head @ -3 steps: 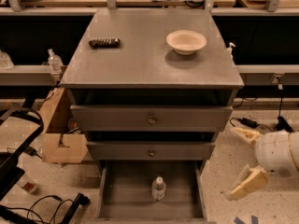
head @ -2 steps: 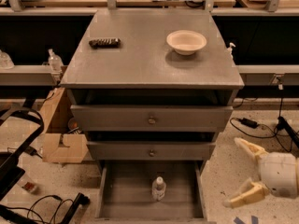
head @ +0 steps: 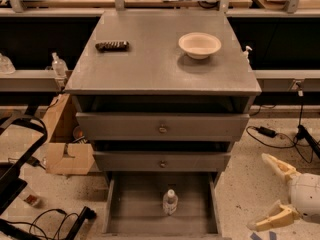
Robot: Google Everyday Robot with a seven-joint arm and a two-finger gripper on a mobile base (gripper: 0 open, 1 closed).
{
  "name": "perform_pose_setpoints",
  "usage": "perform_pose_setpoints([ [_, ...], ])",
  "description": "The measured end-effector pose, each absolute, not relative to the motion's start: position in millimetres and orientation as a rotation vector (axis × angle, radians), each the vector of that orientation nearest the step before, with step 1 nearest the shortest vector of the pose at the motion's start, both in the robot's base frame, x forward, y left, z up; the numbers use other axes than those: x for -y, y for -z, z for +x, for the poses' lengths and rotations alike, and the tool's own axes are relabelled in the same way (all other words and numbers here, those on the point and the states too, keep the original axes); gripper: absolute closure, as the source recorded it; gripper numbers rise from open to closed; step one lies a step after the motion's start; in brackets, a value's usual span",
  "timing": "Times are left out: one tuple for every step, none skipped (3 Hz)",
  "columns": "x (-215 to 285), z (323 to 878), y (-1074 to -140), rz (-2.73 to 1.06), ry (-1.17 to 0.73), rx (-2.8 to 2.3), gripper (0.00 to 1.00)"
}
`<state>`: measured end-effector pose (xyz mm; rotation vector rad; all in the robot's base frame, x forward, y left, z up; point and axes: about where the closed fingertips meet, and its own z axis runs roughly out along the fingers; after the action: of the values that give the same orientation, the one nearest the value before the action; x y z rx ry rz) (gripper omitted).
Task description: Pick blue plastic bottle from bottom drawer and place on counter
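Compared with one second ago, the tool (head: 259,192) has gone down and a little to the right in the camera view; the cabinet and the things on it did not move. Its two pale fingers are spread wide apart with nothing between them, low over the speckled floor (head: 240,184) and outside the right wall of the bottom drawer (head: 214,204).

The blue plastic bottle (head: 170,202) stands upright on the drawer floor. It is to the left of the tool and at nearly the same height in the view, well apart from it, with the drawer wall between them. Its long axis is vertical, white cap upward. We judge that the tool must travel left and pass over the wall before the fingers can close around the body.

The surface (head: 150,69) lies up and to the left of the tool. It carries a white bowl (head: 199,44) and a dark oblong object (head: 112,45), with much bare area between. Cables (head: 270,132) lie on the floor, above the tool in the view.
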<state>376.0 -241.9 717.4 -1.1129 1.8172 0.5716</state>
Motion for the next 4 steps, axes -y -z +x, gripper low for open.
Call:
perform_pose_setpoints([
  [222.2, 387.6, -664.1, -1.1, -0.622, -1.754, 0.0],
  [209.7, 397.1, -606.9, -1.088, -0.66, -1.664, 0.0],
  [193.2, 419.5, -528.1, -1.116, -0.696, -1.574, 0.0],
  [174.5, 435.6, -482.5, -1.155, -0.733, -1.547, 0.0],
])
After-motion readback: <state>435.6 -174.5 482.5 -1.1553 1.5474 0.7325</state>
